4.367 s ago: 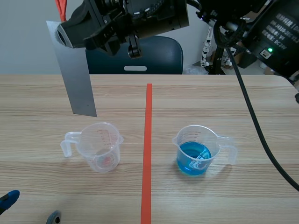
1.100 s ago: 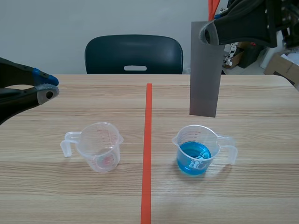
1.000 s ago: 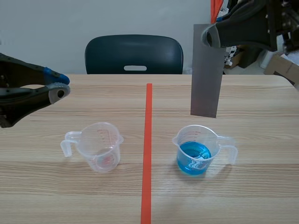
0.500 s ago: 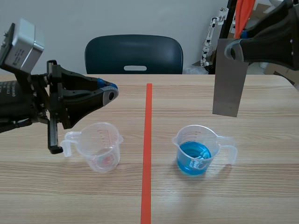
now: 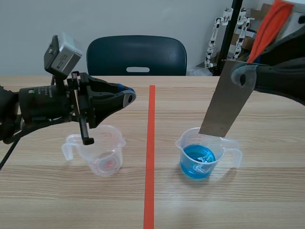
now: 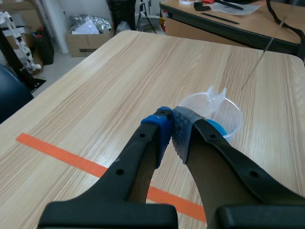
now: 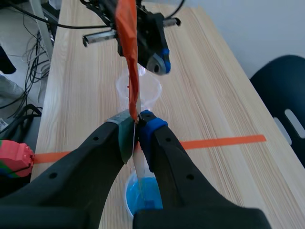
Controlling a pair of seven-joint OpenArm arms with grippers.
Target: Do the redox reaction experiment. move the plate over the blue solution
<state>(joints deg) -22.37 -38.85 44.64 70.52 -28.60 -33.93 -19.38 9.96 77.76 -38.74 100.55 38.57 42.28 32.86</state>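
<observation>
My right gripper (image 7: 137, 125) is clamped on the upper end of the metal plate (image 5: 224, 105). The pads pinch its two flat faces, and an orange-red ribbon (image 7: 128, 47) trails from that same end. I judge the plate thin, stiff and light, with smooth faces that could swivel or slide between my pads. This top-end hold suits it, as it leaves the lower end free for the liquid.

The plate hangs tilted. Its lower edge is just over the far rim of the measuring cup of blue solution (image 5: 202, 152), which stands mid-way across the table's (image 5: 267, 200) right half. I cannot tell whether plate and rim touch. The cup looks like thin, clear plastic, light enough to tip if I knock it.

My right arm comes in raised from the table's right edge. My left gripper (image 5: 126, 95) is closed on nothing and is held above the empty measuring cup (image 5: 102, 150) on the left half
</observation>
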